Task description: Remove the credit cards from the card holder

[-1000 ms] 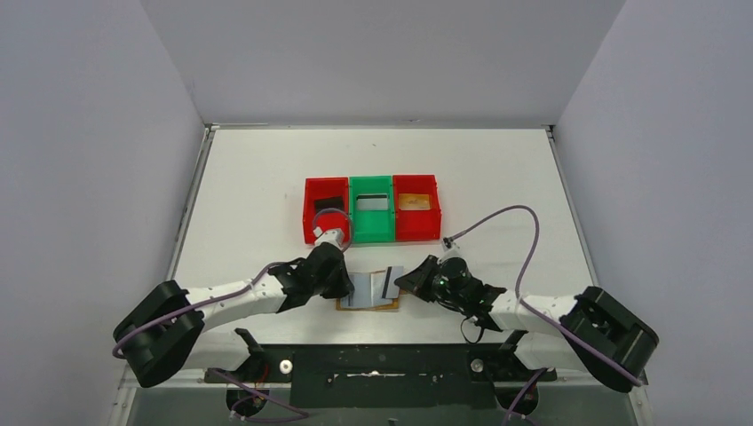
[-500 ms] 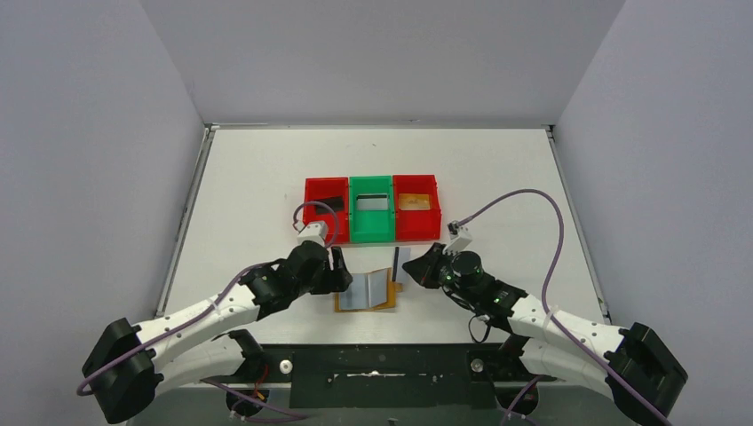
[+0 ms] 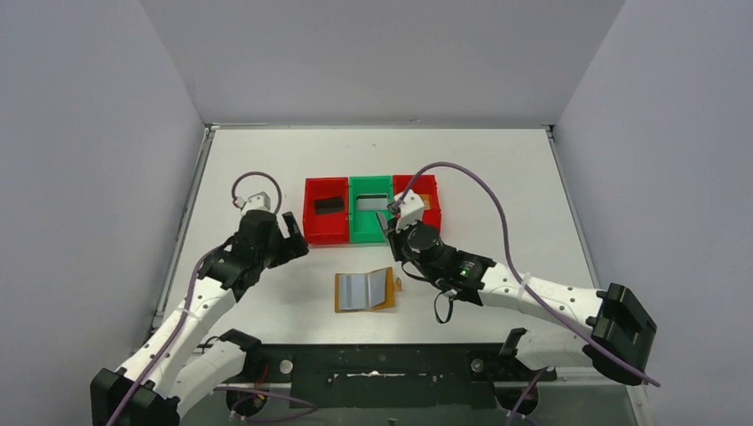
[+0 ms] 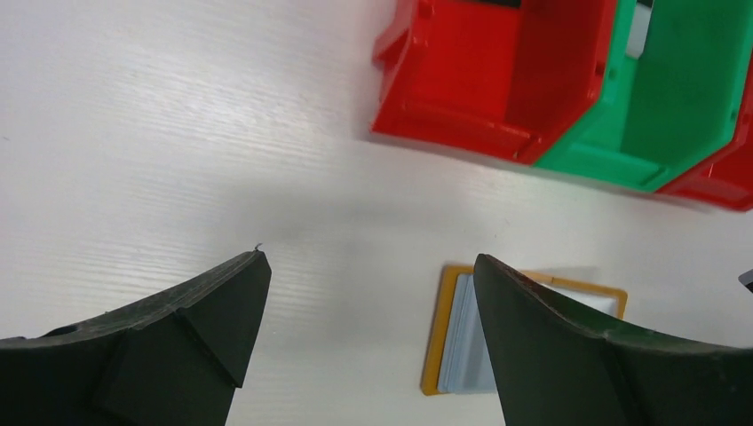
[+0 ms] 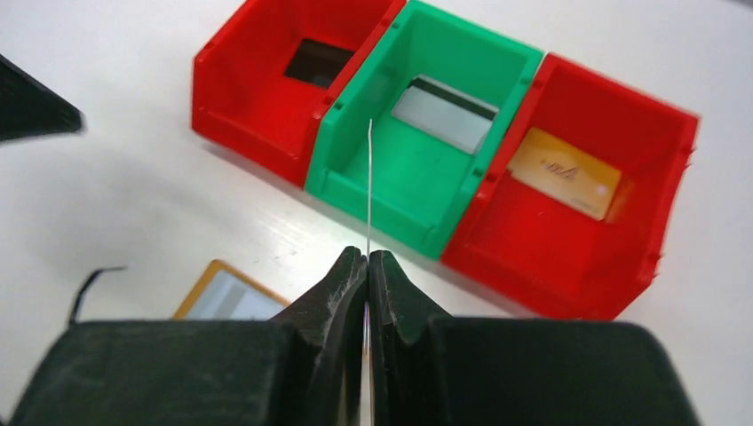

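Note:
The card holder (image 3: pixel 365 290) lies open on the table, orange-tan rim around pale blue-grey panels; it also shows in the left wrist view (image 4: pixel 453 346) and the right wrist view (image 5: pixel 226 293). My right gripper (image 3: pixel 389 227) (image 5: pixel 367 256) is shut on a thin credit card (image 5: pixel 369 177), seen edge-on and upright, just in front of the green bin (image 5: pixel 417 151). My left gripper (image 3: pixel 295 238) (image 4: pixel 370 262) stands open with nothing between its fingers, left of the holder and near the left red bin (image 3: pixel 326 209).
Three bins stand in a row behind the holder. The left red bin holds a dark card (image 3: pixel 328 203), the green bin a pale card (image 5: pixel 441 114), and the right red bin (image 5: pixel 568 213) an orange card (image 5: pixel 565 172). The right arm crosses in front of the right bin.
My left gripper opened and drew back up and left, away from the holder. My right gripper lifted the card off the holder and carried it toward the bins.

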You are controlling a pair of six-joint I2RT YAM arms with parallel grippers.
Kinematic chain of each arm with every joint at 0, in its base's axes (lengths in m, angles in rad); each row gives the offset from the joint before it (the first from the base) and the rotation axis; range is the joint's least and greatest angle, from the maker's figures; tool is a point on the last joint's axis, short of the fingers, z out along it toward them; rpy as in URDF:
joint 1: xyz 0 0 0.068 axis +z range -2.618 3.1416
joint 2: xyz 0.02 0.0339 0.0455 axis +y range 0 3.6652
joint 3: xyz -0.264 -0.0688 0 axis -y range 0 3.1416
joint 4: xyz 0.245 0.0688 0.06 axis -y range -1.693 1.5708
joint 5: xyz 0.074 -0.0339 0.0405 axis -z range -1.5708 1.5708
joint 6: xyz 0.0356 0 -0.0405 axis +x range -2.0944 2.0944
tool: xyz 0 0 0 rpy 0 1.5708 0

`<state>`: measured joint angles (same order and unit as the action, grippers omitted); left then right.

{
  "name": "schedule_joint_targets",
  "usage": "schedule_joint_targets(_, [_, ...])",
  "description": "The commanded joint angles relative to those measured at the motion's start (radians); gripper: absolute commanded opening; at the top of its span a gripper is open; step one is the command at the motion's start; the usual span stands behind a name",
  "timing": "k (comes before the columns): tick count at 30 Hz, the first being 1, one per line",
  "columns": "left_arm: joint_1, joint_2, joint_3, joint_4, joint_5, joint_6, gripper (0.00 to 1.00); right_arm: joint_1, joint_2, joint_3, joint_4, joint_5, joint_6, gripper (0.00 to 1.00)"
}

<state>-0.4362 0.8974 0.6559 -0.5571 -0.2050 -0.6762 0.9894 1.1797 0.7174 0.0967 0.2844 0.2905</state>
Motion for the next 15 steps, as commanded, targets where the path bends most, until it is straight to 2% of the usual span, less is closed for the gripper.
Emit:
schedule_joint_targets(1, [0.094,-0.040,0.117,-0.056,-0.039,0.097,0.87,0.005,0.093,0.114,-0.001,0.120,-0.339,0.00])
schedule_joint_targets(5, [0.097,-0.148,0.090,-0.012,-0.125,0.129,0.87,-0.011,0.182,0.157,0.081,0.119,-0.473,0.00])
schedule_joint_targets(10, [0.096,-0.293,0.006,0.104,-0.117,0.144,0.90,-0.074,0.270,0.243,0.079,0.027,-0.569,0.00])
schedule_joint_targets(15, [0.097,-0.312,-0.023,0.123,-0.148,0.150,0.91,-0.104,0.348,0.332,0.028,-0.054,-0.660,0.00])
